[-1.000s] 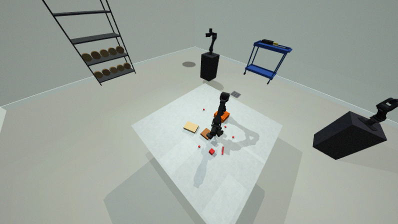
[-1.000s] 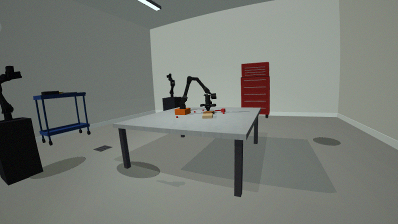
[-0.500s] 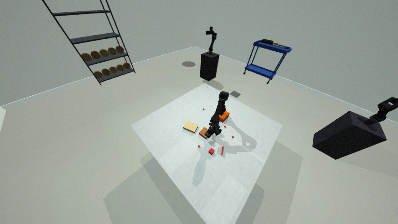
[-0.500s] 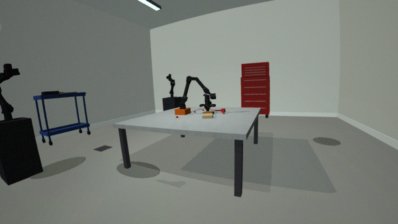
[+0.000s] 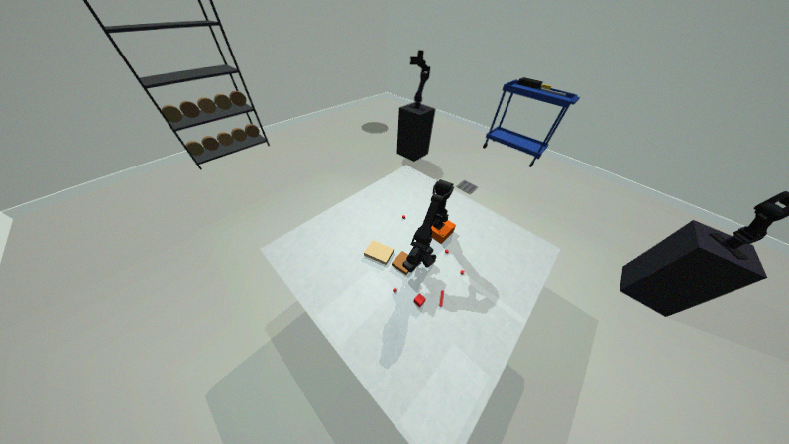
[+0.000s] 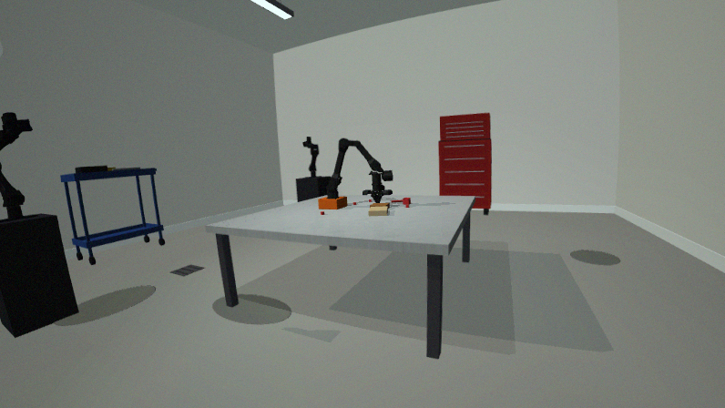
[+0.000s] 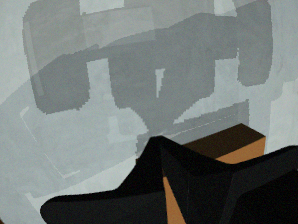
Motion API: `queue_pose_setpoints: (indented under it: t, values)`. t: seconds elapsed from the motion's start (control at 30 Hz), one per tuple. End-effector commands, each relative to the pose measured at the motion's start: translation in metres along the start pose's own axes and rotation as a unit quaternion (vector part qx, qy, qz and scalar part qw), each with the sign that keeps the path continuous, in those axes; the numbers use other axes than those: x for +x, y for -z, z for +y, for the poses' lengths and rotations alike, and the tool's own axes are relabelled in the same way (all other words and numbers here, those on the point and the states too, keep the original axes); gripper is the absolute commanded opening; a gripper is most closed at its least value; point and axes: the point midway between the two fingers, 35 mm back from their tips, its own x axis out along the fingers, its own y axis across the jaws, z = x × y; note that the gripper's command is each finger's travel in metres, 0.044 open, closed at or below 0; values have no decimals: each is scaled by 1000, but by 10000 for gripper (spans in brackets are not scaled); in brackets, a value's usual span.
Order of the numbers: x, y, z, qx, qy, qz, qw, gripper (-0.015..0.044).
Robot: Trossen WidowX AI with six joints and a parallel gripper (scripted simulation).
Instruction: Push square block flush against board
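Observation:
The light tan board (image 5: 379, 251) (image 6: 378, 211) lies flat on the table. The orange-brown square block (image 5: 400, 261) (image 6: 380, 204) (image 7: 253, 151) lies flat beside it, and a narrow strip of table shows between them in the top view. My gripper (image 5: 408, 266) (image 6: 377, 201) (image 7: 156, 141) is shut and empty, pointing down at the side of the block away from the board. Its fingertips look close against the block; contact cannot be told. In the wrist view the fingers hide much of the block, and the board is not seen.
The arm stands on an orange base (image 5: 443, 232) (image 6: 331, 203). A red cube (image 5: 419, 300) and a red stick (image 5: 441, 298) lie on the near side of the gripper. Small red cubes, one of them (image 5: 394, 289) nearer the block, are scattered on the table (image 5: 342, 286) (image 6: 304, 222).

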Motion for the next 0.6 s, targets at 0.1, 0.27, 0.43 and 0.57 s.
queue_pose_setpoints:
  t: [0.1, 0.27, 0.43, 0.57]
  values:
    - [1, 9, 0, 0, -2, 3, 1000, 0]
    - [1, 2, 0, 0, -2, 3, 1000, 0]
    - [1, -6, -1, 0, -2, 3, 1000, 0]
    - [1, -12, -1, 0, -2, 3, 1000, 0]
